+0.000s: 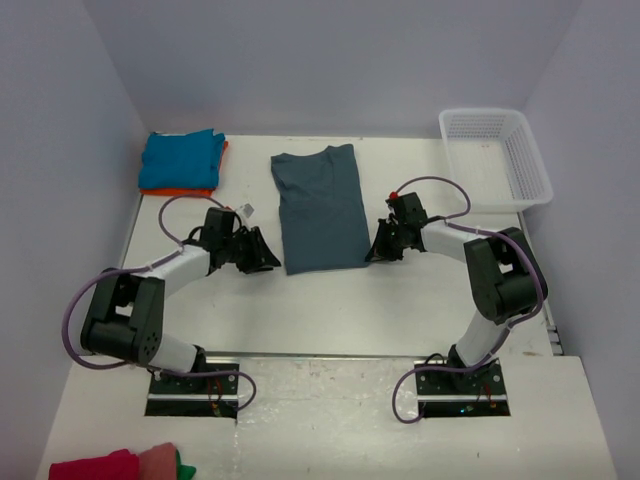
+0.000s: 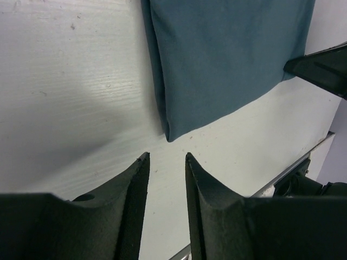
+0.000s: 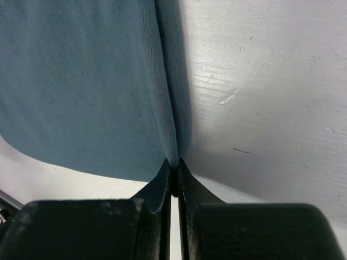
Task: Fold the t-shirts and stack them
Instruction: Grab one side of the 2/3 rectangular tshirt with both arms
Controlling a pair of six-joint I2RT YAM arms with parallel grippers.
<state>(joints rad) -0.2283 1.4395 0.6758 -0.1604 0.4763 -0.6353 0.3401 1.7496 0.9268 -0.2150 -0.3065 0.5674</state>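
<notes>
Status: my right hand (image 3: 173,163) pinches the slate-blue t-shirt (image 1: 320,205) at its edge, left hand (image 2: 166,158) spread, empty, beside its corner.

No readable text, brand, number or sign in any of the three views. Only a small white tag (image 1: 247,210) near the left arm (image 1: 185,262), with a dark mark on it, too small to read.
</notes>
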